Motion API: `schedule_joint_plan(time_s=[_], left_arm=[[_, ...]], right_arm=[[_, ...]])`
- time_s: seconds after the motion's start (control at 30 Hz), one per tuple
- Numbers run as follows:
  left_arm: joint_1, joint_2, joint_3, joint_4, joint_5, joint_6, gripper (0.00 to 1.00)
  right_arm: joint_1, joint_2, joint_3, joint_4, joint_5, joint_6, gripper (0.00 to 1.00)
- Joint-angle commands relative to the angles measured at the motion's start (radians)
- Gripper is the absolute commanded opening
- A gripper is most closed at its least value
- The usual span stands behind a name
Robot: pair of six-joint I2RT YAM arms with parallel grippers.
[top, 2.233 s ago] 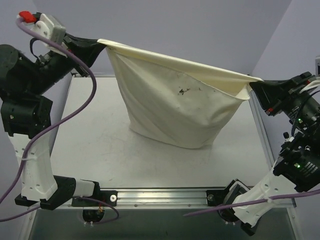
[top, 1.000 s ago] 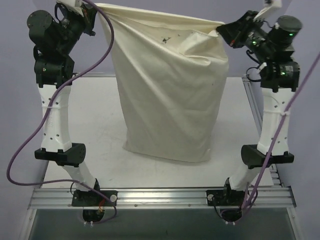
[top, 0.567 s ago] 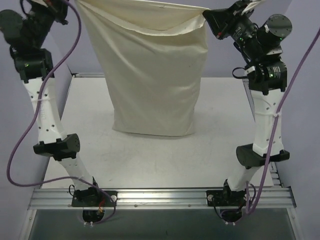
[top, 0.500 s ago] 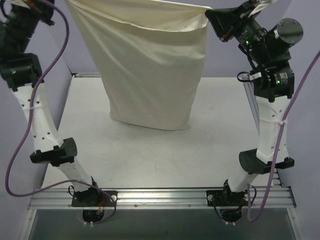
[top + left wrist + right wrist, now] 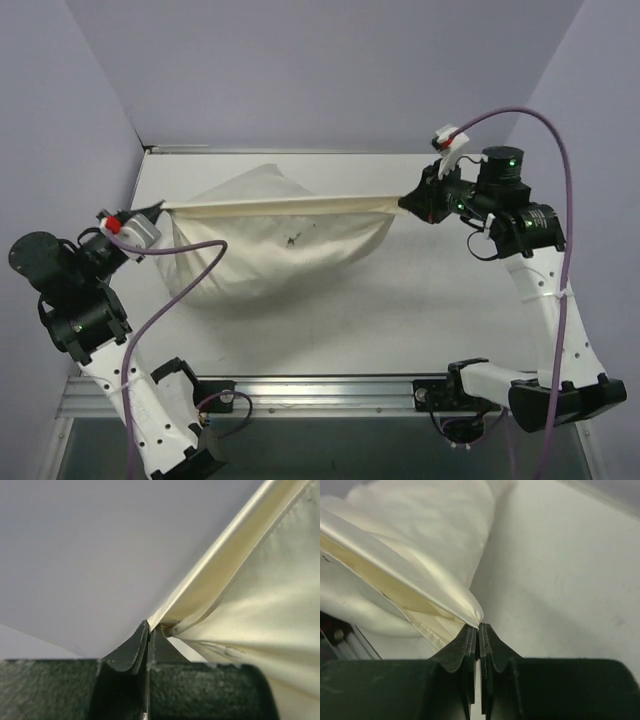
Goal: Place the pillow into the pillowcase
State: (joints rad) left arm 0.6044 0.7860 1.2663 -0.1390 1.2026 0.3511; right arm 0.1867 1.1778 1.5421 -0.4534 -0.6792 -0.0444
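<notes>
Top external: 1 pillowcase, 2 end effectors

Lavender walls, white table

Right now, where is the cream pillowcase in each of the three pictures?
Overhead: pillowcase sags across the middle, stretched left to right.
Left wrist: pillowcase fills the right side, corner in the left jaws.
Right wrist: pillowcase upper left, corner in the right jaws.
Shared landmark: its taut top hem.

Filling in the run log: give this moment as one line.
left tool: shut on pillowcase corner | right tool: shut on opposite corner | edge between: taut
</notes>
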Motion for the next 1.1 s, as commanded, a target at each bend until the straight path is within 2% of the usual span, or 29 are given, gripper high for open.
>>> schedule_joint_plan(time_s=[0.0,0.07,0.1,0.2,0.37,0.47,0.57,0.6,0.7,0.8,0.9,0.93,1.0,1.03,1.07], left_arm=[[0.037,-0.121,-0.137,-0.711,0.028,0.803,0.00],[0.009,-0.203,-0.186,-0.920,0.048,0.938,0.00],[-0.006,-0.223,-0.202,-0.950,0.073,0.934,0.00],[-0.090,-0.275,-0.278,-0.962,0.091,0.844,0.00],[-0.152,-0.301,-0.349,-0.964,0.061,0.676,0.00],[-0.189,-0.219,-0.340,-0.961,0.008,0.568,0.00],[-0.253,-0.035,-0.279,-0.962,-0.082,0.441,0.00],[-0.315,0.011,-0.256,-0.962,-0.106,0.412,0.00],[-0.400,0.163,-0.209,-0.874,-0.169,0.220,0.00],[-0.486,0.217,-0.199,-0.785,-0.218,0.109,0.00],[-0.696,0.197,-0.238,-0.667,-0.326,0.008,0.00],[-0.830,0.191,-0.252,-0.587,-0.387,-0.023,0.00],[-0.999,0.202,-0.280,-0.522,-0.498,-0.095,0.00],[-1.167,0.219,-0.280,-0.470,-0.614,-0.122,0.00],[-1.242,0.242,-0.275,-0.444,-0.664,-0.135,0.00]], right_arm=[[-0.055,-0.020,-0.132,-0.298,0.219,-0.319,0.00],[-0.078,-0.012,-0.177,-0.304,0.282,-0.374,0.00],[-0.091,0.002,-0.178,-0.303,0.290,-0.380,0.00],[-0.138,0.100,-0.110,-0.301,0.306,-0.353,0.00],[-0.142,0.293,0.066,-0.298,0.303,-0.273,0.00],[-0.118,0.376,0.151,-0.298,0.313,-0.235,0.00],[-0.110,0.439,0.196,-0.297,0.328,-0.207,0.00],[-0.109,0.450,0.219,-0.297,0.329,-0.203,0.00],[-0.110,0.499,0.251,-0.292,0.348,-0.204,0.00],[-0.108,0.560,0.282,-0.284,0.366,-0.203,0.00],[-0.109,0.637,0.325,-0.278,0.382,-0.198,0.00],[-0.113,0.657,0.363,-0.278,0.391,-0.196,0.00],[-0.124,0.718,0.418,-0.278,0.406,-0.187,0.00],[-0.141,0.739,0.479,-0.280,0.412,-0.184,0.00],[-0.153,0.770,0.505,-0.280,0.426,-0.183,0.00]])
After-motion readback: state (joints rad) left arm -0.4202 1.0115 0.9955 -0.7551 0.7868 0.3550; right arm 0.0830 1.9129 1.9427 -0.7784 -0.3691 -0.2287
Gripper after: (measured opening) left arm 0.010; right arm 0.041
